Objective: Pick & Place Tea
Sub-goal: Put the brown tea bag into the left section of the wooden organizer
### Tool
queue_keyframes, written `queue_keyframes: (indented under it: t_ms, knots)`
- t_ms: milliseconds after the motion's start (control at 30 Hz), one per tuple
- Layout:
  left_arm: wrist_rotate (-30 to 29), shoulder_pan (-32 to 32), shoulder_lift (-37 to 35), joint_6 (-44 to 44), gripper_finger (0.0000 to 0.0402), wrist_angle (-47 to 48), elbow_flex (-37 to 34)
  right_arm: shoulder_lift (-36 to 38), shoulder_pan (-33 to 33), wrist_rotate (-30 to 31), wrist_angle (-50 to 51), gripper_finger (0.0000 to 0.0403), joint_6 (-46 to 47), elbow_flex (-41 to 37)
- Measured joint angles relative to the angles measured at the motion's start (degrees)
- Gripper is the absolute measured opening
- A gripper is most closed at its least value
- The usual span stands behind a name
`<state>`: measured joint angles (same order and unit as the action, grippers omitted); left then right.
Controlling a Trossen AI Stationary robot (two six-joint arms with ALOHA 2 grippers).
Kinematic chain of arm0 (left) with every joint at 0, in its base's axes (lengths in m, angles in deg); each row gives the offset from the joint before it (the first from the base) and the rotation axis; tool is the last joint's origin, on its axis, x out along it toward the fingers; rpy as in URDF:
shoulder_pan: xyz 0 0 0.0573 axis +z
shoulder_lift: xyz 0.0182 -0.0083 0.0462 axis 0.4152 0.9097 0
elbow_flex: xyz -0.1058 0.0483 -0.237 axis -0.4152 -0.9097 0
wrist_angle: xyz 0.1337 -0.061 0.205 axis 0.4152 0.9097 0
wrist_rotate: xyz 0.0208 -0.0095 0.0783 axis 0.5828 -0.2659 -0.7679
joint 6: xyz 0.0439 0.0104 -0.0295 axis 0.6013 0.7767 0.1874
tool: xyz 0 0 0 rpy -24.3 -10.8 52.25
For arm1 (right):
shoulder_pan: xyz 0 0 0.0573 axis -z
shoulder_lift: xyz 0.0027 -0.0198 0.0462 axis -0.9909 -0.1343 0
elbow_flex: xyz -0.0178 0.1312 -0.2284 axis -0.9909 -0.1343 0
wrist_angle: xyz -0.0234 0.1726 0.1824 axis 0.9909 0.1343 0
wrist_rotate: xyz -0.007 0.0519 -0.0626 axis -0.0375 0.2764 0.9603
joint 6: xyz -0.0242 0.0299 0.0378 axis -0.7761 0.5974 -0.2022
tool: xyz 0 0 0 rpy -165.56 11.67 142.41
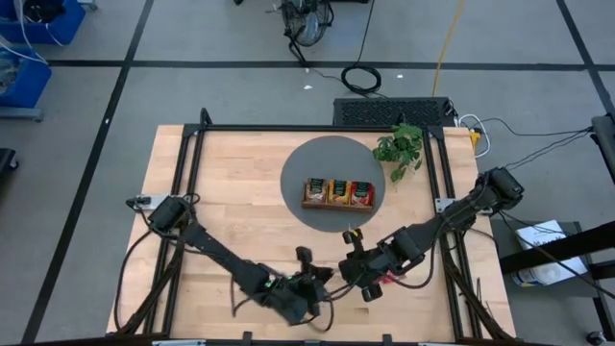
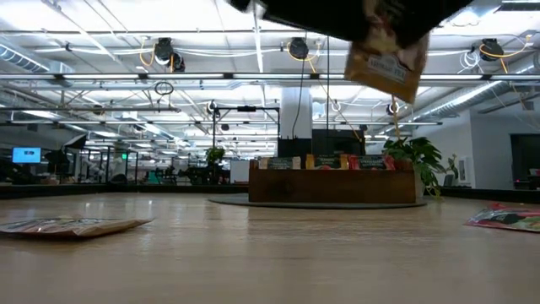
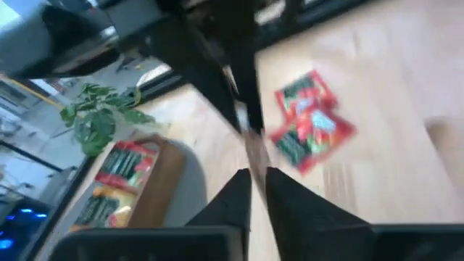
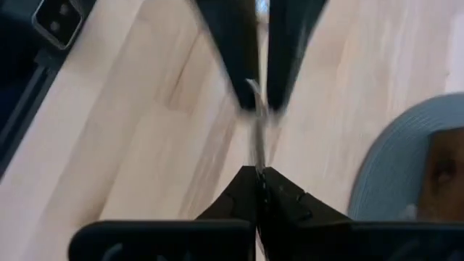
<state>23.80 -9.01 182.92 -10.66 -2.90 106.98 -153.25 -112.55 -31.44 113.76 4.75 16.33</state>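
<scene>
A pale wooden table (image 1: 240, 192) is sitting on a grey floor, carrying a round grey mat (image 1: 293, 183), a wooden tray (image 1: 338, 204) filled with tea packets, and a leafy plant (image 1: 401, 146); a lit workshop is showing beyond. At the near edge, both grippers are meeting over one tea packet (image 2: 386, 61) hanging above the table. The right gripper (image 4: 259, 174) is pinching its edge fully closed; the left gripper (image 3: 257, 172) is standing barely parted around the same packet. Red packets (image 3: 308, 122) are lying nearby.
</scene>
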Motion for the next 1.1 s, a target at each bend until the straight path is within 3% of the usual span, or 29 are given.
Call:
queue_keyframes:
  t_ms: [100,233,400,667,900,1100]
  knots:
    - [-0.3,-2.3,-2.7,-4.7,0.0079,7.0,0.0,0.0,1.3,-0.4,1.6,0.0000,0.0,0.0]
    - [3.4,-5.4,-6.0,-20.5,0.0112,18.8,0.1,0.0,3.9,-0.5,1.6,0.0000,-1.7,0.0]
    - [4.6,-10.2,-4.7,-34.6,0.0118,26.5,0.1,0.0,10.0,-5.4,1.3,0.0000,-5.4,-0.1]
    - [4.0,-13.2,2.7,-30.9,0.0087,20.0,0.0,0.0,22.6,-9.5,0.9,0.0000,-11.6,1.8]
    - [7.4,-12.7,5.7,-28.7,0.0069,20.6,0.0,-0.1,33.8,-10.4,0.3,0.0000,-20.2,4.1]
    - [7.7,-12.7,5.8,-28.3,0.0056,23.6,0.0,-7.7,41.3,-15.2,1.2,0.0000,-25.4,8.8]
